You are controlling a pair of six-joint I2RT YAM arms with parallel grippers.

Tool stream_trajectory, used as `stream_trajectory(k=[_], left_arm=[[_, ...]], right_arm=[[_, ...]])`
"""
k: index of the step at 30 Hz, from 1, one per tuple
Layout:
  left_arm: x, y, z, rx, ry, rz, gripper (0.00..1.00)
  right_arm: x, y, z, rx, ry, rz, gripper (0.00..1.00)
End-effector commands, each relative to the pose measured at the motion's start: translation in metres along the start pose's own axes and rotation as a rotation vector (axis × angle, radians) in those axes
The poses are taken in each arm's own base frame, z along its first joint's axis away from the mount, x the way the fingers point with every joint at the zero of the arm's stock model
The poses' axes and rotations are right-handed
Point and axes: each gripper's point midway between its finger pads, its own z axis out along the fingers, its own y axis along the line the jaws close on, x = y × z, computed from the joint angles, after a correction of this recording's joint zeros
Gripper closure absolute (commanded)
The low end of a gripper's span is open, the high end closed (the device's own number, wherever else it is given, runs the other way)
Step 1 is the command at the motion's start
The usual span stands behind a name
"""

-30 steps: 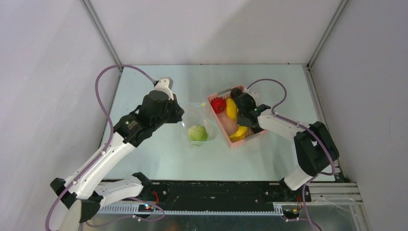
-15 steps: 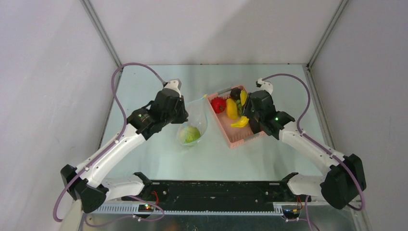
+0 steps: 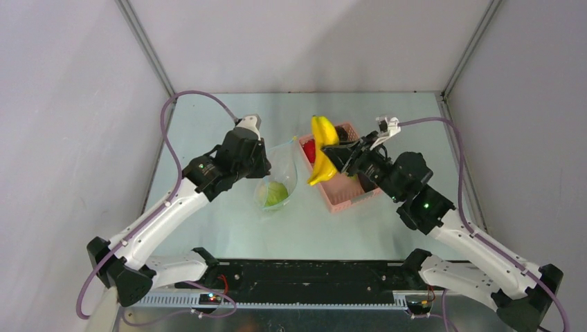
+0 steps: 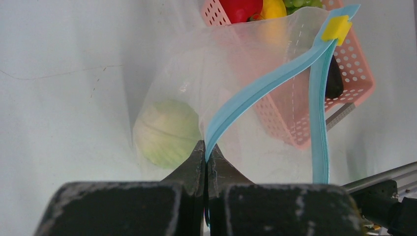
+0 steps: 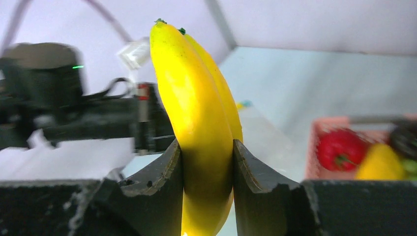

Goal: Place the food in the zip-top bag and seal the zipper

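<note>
Right fingers [image 5: 157, 196] are clamped on the yellow toy banana [image 5: 196, 123], one finger flat against each side of its lower half. The banana stands nearly upright between them, green-tipped end up, most of its length sticking out past the fingertips. In the top view the banana [image 3: 320, 149] hangs in the air over the left end of the pink perforated plastic basket [image 3: 339, 200], next to the clear floppy zip-top plastic bag [image 3: 282, 166]. Left fingers [image 4: 196, 164] are fully closed, pinching the light blue zipper strip [image 4: 260, 86] at the near lip (one lip only, the other strip runs separately down the right side). That leaves the bag mouth gaping open, raised above the desk [image 3: 311, 235]. Pale green toy cabbage [image 4: 164, 132] sits inside the bag at its bottom. Round red toy fruit [image 5: 339, 150] and a yellow toy piece [image 5: 381, 164] lie in the basket, and a dark piece [image 4: 334, 81] shows there too
</note>
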Motion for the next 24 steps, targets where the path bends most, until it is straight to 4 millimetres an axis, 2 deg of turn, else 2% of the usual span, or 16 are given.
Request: stream_trajectory(k=[1,5,9,13,19,24], left_arm=[[-0.018,-0.014,-0.016,0.069,-0.052,-0.044,1.00],[-0.017,-0.021,-0.020,0.111,-0.046,-0.055,1.00],[-0.016,-0.030,-0.025,0.172,-0.053,-0.070,1.00],[-0.015,-0.033,-0.027,0.199,-0.052,-0.077,1.00],[-0.015,-0.031,-0.027,0.187,-0.057,-0.078,1.00],[-0.013,-0.030,-0.023,0.176,-0.043,-0.078,1.00]], right_arm=[[-0.030,0.071,-0.001,-0.279,-0.127,-0.012,1.00],[-0.025,0.088,0.011,-0.316,-0.152,0.013,1.00],[-0.011,0.090,0.032,-0.313,-0.147,0.031,1.00],[0.005,0.088,0.042,-0.304,-0.111,0.060,1.00],[0.041,0.074,0.044,-0.279,-0.052,0.056,0.99],[0.054,0.078,0.040,-0.316,-0.026,0.020,0.97]])
